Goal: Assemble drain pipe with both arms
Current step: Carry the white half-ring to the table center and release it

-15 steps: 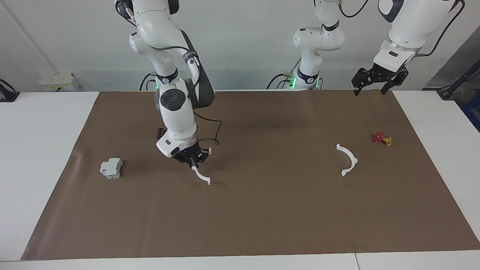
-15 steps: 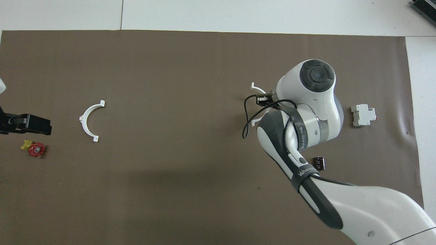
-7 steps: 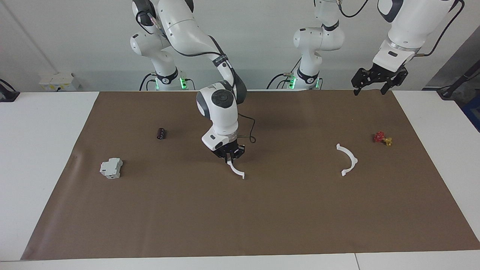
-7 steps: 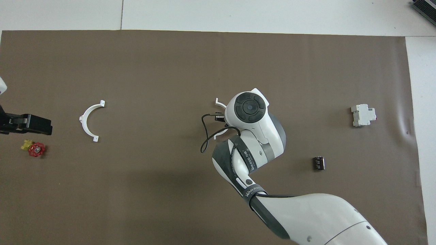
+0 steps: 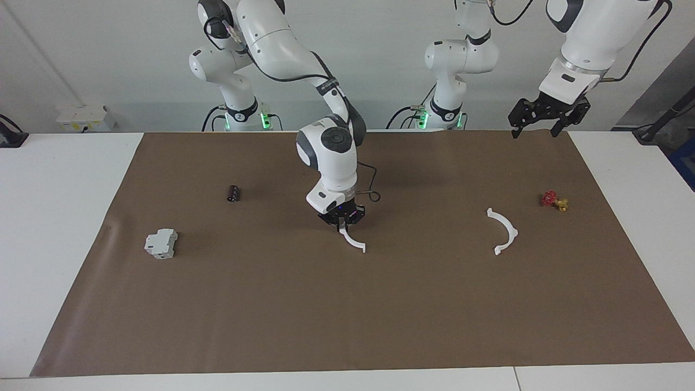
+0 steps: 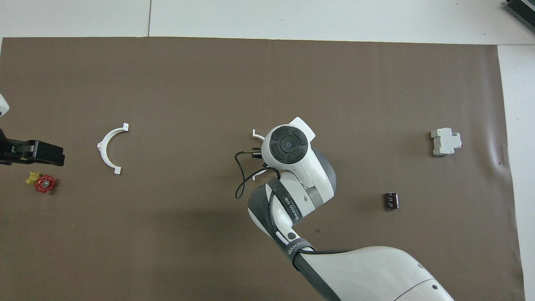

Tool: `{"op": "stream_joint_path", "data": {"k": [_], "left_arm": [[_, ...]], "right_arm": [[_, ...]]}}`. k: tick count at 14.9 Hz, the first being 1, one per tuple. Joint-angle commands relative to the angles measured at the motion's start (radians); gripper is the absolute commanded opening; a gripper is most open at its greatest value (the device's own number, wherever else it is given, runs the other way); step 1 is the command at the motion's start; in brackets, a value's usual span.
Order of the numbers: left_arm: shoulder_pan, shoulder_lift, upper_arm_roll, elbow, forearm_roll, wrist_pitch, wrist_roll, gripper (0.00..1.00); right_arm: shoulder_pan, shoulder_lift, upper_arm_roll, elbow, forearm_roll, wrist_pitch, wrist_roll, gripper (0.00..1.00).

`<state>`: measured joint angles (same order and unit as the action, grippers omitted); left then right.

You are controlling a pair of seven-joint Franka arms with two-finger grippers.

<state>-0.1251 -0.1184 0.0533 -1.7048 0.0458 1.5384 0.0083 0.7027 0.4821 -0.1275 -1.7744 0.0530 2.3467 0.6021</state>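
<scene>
My right gripper (image 5: 342, 221) is shut on the middle of a white half-ring (image 5: 354, 242) of the drain pipe and holds it over the middle of the brown mat. The half-ring is held level, close to the mat. In the overhead view only the half-ring's tips (image 6: 256, 134) show beside the right arm's wrist. The other half-ring (image 5: 505, 231) lies flat on the mat toward the left arm's end, and also shows in the overhead view (image 6: 109, 146). My left gripper (image 5: 535, 129) waits open and empty, raised over the mat's corner nearest the left arm's base; it also shows in the overhead view (image 6: 32, 152).
A grey-white boxy block (image 5: 160, 243) (image 6: 445, 141) and a small black cylinder (image 5: 233, 193) (image 6: 391, 200) lie toward the right arm's end. A small red and yellow part (image 5: 553, 200) (image 6: 42, 182) lies beside the loose half-ring. The brown mat (image 5: 380, 315) covers the table.
My right gripper has carried its half-ring from near the grey-white block toward the middle of the mat. The left arm and the loose half-ring have not moved.
</scene>
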Motion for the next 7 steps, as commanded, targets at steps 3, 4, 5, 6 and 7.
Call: {"op": "stream_joint_path", "data": {"k": [3, 4, 5, 6, 7], "left_arm": [[-0.011, -0.015, 0.008, -0.012, -0.012, 0.009, 0.004, 1.00], [-0.011, -0.017, 0.008, -0.015, -0.012, 0.009, 0.004, 1.00], [-0.011, -0.015, 0.008, -0.015, -0.012, 0.009, 0.004, 1.00], [-0.011, -0.017, 0.008, -0.015, -0.012, 0.009, 0.004, 1.00], [-0.010, -0.015, 0.008, -0.015, -0.012, 0.009, 0.004, 1.00]], "right_arm": [[-0.002, -0.002, -0.003, -0.014, -0.021, 0.034, 0.025, 0.68], [0.000, -0.002, -0.003, -0.013, -0.021, 0.028, 0.037, 1.00], [0.004, -0.005, -0.003, -0.007, -0.021, 0.022, 0.054, 1.00], [0.008, -0.014, -0.004, -0.004, -0.019, 0.014, 0.056, 1.00], [0.005, -0.031, -0.006, -0.002, -0.021, -0.006, 0.056, 1.00]]}}
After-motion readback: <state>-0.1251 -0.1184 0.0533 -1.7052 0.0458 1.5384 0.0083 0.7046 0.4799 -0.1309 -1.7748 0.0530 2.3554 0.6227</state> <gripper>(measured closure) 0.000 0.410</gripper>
